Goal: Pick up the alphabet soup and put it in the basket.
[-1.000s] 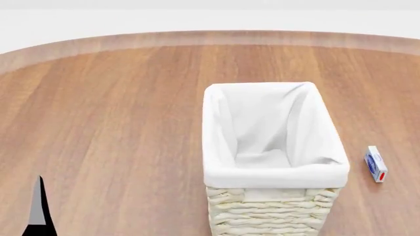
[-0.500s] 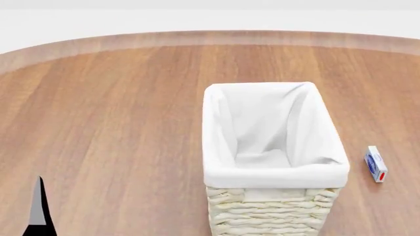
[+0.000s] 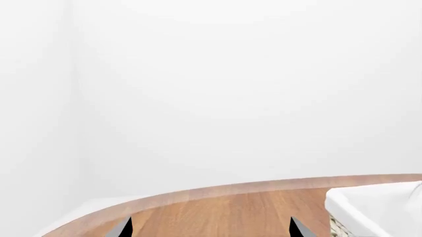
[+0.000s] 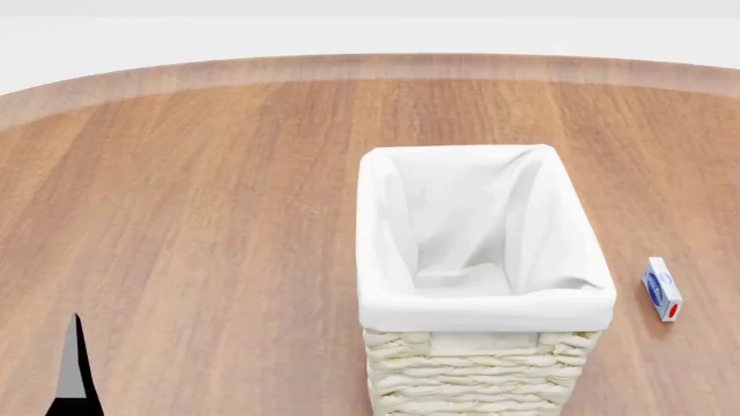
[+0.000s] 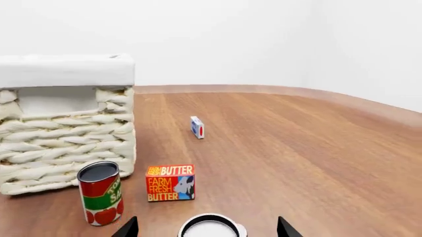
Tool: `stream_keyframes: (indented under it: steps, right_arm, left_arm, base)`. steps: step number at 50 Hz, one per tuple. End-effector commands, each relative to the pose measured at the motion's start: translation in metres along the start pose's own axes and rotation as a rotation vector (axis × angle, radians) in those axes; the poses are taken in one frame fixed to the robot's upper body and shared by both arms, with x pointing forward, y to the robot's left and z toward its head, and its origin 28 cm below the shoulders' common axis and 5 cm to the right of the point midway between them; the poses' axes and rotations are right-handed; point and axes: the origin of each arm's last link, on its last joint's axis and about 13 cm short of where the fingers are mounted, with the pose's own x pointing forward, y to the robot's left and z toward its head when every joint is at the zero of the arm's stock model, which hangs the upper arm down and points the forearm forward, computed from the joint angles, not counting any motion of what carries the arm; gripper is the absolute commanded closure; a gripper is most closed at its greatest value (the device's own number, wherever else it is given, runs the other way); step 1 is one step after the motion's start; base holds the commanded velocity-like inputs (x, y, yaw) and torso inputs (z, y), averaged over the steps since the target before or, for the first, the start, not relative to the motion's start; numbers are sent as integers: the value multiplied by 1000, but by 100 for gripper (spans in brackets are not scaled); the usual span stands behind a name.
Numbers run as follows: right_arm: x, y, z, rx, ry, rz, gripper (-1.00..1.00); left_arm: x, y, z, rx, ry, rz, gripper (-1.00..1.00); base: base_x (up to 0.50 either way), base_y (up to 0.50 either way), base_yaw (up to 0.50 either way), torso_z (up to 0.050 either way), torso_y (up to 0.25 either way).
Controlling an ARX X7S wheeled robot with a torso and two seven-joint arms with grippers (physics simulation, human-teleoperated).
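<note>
Right gripper [image 5: 205,228]: fingertips spread wide, alphabet soup [image 5: 211,228] with white flat top directly between them, contact not discernible. Just beyond: butter box [image 5: 170,182] and red-and-green can [image 5: 100,192], both upright on wooden table [image 5: 297,148], close before the basket [image 5: 66,123]. Farther off: small blue-and-white carton [image 5: 197,127], to the right of the basket in head view. Left gripper [image 3: 209,228]: fingertips wide apart, nothing between, aimed over the table edge, basket rim at one side.
</note>
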Motion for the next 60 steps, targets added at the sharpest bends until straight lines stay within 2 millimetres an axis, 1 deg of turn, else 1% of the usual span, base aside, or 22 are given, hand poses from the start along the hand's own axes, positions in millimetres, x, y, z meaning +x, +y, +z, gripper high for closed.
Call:
stream_keyframes:
  steps: [1,13,19,29,32,40,51,60]
  right_arm:
    - [2,0,-10,10,13,-20,-100]
    - [9,4,-17,12,20,-20,-100]
    - [18,6,-26,9,29,-17,-100]
    - [26,5,-37,11,43,-34,-100]
    - [30,5,-43,13,52,-44,-100]
    - [38,6,-50,15,60,-52,-100]
    - [49,9,-54,16,59,-55,-100]
    - [50,10,-57,25,63,-55,-100]
  left_arm:
    - [0,0,0,1,0,-2,-100]
    - [0,0,-1,-2,1,0,-100]
    - [0,1,-1,-2,2,3,-100]
    - [1,0,-2,-2,4,2,-100]
    - [1,0,-3,-2,5,1,-100]
    - [1,0,-3,-2,8,1,-100]
    - [1,0,-3,-3,8,1,-100]
    - [1,0,-3,-5,7,1,-100]
  base:
    - [0,0,0,0,0]
    - [0,0,0,0,0]
    - [0,0,0,0,0]
    - [0,0,0,0,0]
    - [0,0,0,0,0]
    - [0,0,0,0,0]
    - [0,0,0,0,0]
    - [0,0,0,0,0]
